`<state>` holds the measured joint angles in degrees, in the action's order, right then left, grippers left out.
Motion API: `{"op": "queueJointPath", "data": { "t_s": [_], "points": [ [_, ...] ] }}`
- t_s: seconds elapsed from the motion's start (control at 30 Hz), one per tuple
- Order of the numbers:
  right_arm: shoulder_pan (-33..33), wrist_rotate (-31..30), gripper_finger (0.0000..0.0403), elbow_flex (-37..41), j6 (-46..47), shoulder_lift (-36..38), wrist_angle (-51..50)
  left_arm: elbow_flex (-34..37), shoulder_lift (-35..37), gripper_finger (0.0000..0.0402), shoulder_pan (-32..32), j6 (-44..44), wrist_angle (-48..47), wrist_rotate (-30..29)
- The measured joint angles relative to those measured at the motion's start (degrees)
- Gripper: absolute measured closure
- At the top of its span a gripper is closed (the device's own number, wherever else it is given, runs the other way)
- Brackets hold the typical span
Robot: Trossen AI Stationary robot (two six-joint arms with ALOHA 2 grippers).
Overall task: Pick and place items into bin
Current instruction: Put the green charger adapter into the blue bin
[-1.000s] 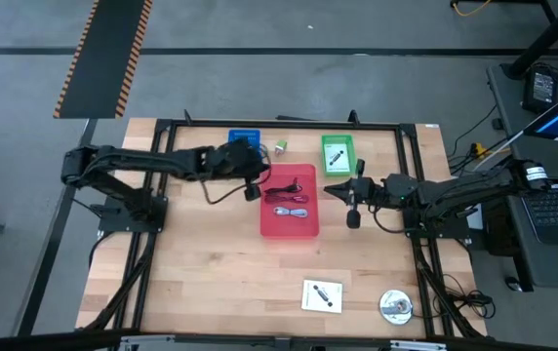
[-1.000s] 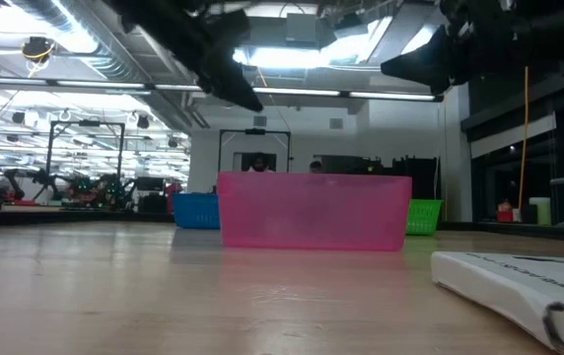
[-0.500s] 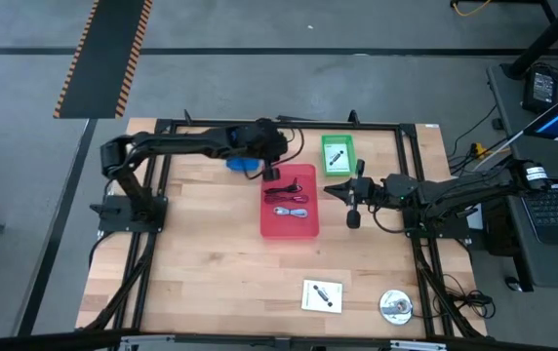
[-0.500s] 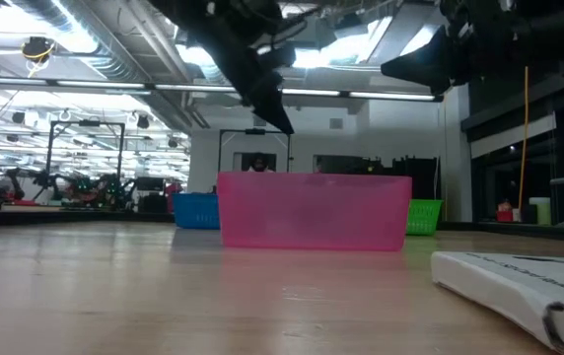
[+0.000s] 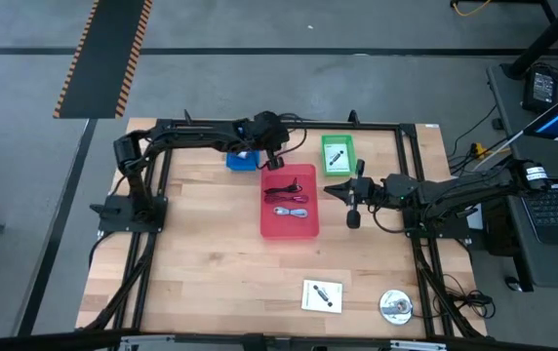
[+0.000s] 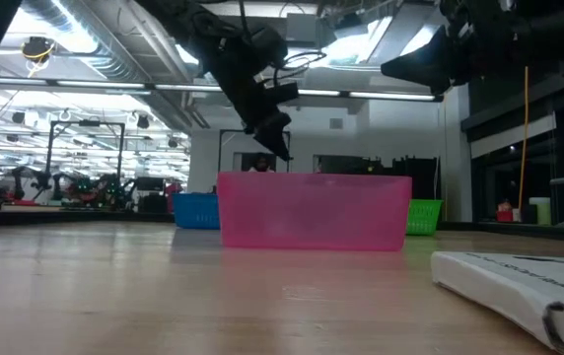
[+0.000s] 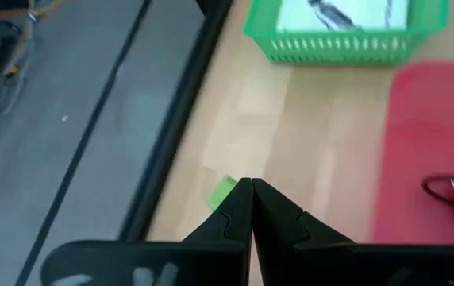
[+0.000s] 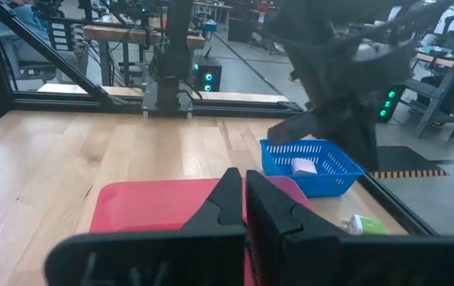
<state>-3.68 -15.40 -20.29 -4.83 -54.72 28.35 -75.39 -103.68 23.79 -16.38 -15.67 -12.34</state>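
My left gripper (image 5: 277, 158) is shut and hovers at the table's far edge, between the blue tray (image 5: 240, 161) and the green tray (image 5: 338, 154). Its tips (image 7: 251, 184) hang well above the white-green packet (image 7: 221, 191), which lies flat on the wood. My right gripper (image 5: 330, 191), also shut, waits to the right of the red tray (image 5: 289, 226). The black and reddish cables (image 5: 289, 200) lie in the red tray. A white card with a pen-like picture lies in the green tray, and a pink block (image 8: 302, 167) in the blue one. Another white card (image 5: 322, 294) and a silver disc (image 5: 395, 306) lie near the near edge.
A black frame rail (image 5: 279, 124) runs along the far edge right behind the left gripper. The three trays sit close together in the far middle. Bare wood (image 5: 201, 263) stretches across the near left half of the table.
My left arm has swung toward the table's far edge and right, from beside the red tray's left far corner, past the blue tray, to above the white-green packet. In the low view its gripper has also come down a little. The right arm has kept still.
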Motion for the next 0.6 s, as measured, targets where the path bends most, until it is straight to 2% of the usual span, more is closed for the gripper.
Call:
{"op": "queueJointPath", "data": {
  "t_s": [0.23, 0.47, 0.6],
  "points": [
    [0.0, 0.0, 0.0402, 0.0, 0.0, 0.0, 0.0, -0.1, 0.4, 0.0380, 0.9, 1.9, 4.8, 0.0],
    [0.0, 0.0, 0.0402, 0.0, 0.1, 0.0, 0.0, 0.0, 0.4, 0.0316, 1.0, 2.2, 4.7, -0.7],
    [0.0, 0.0, 0.0402, 0.0, 0.0, 0.0, 0.0, 0.0, 0.4, 0.0275, -0.1, 2.2, 4.7, -4.0]
  ]
}}
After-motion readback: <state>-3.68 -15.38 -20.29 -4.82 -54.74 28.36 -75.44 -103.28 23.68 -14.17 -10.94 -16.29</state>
